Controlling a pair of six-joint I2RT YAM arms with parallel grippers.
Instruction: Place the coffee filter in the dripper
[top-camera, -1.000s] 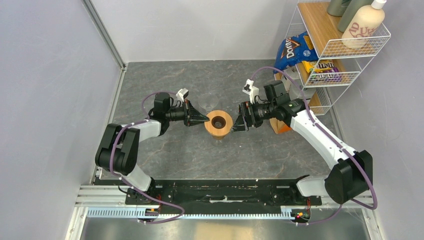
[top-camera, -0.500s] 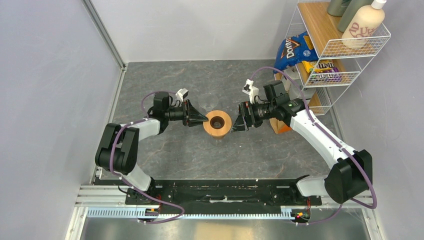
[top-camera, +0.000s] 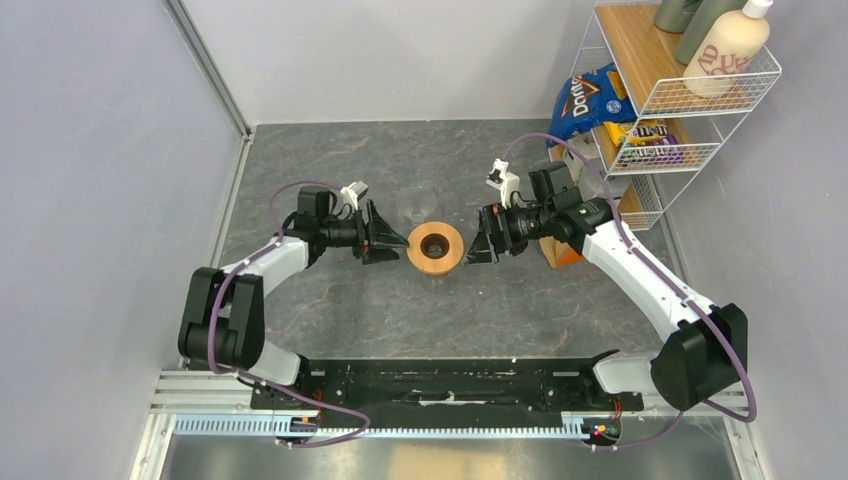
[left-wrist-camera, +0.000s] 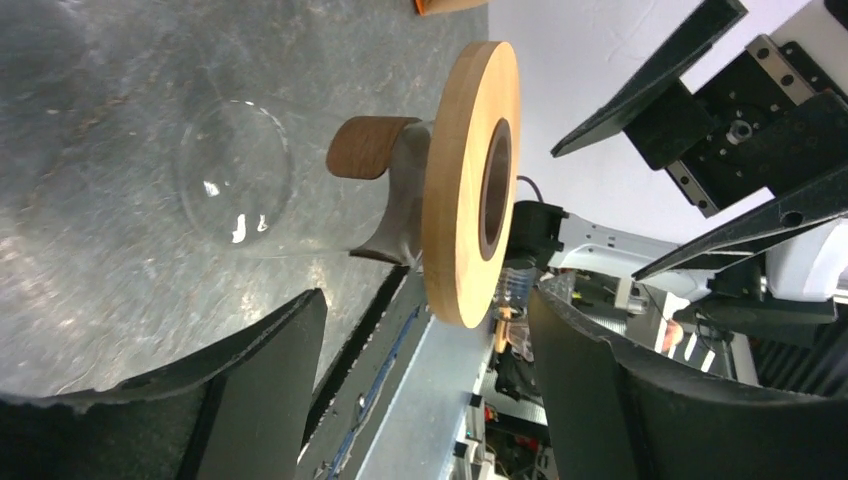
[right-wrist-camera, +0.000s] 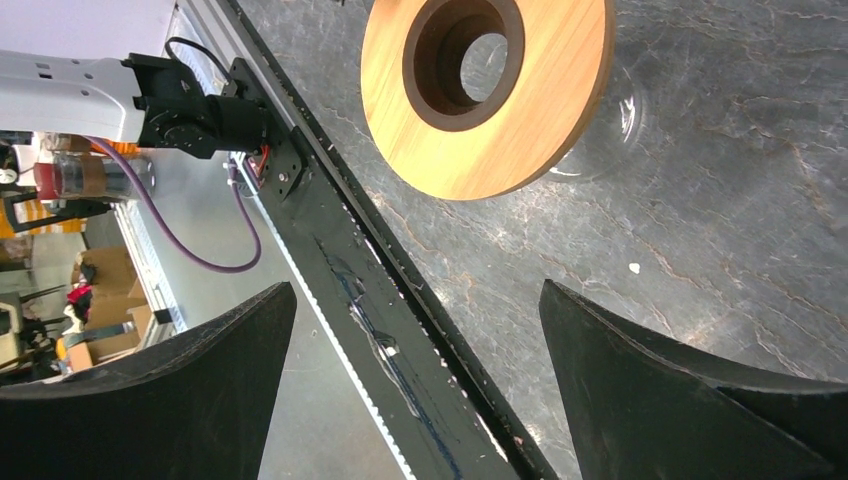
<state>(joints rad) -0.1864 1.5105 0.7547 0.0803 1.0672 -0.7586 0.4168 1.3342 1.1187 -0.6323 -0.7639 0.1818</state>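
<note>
The dripper (top-camera: 436, 247) sits in the middle of the worktop (top-camera: 330, 160) between both claws. Its orange-brown wooden collar (left-wrist-camera: 470, 180) faces up and its clear glass cone (left-wrist-camera: 235, 180) stands upright beneath, so the mouth faces upward. It needs no righting. The left claw (top-camera: 398, 245) and right claw (top-camera: 473, 237) gape wide, empty, just beside it. No coffee filter shows in any view
</note>
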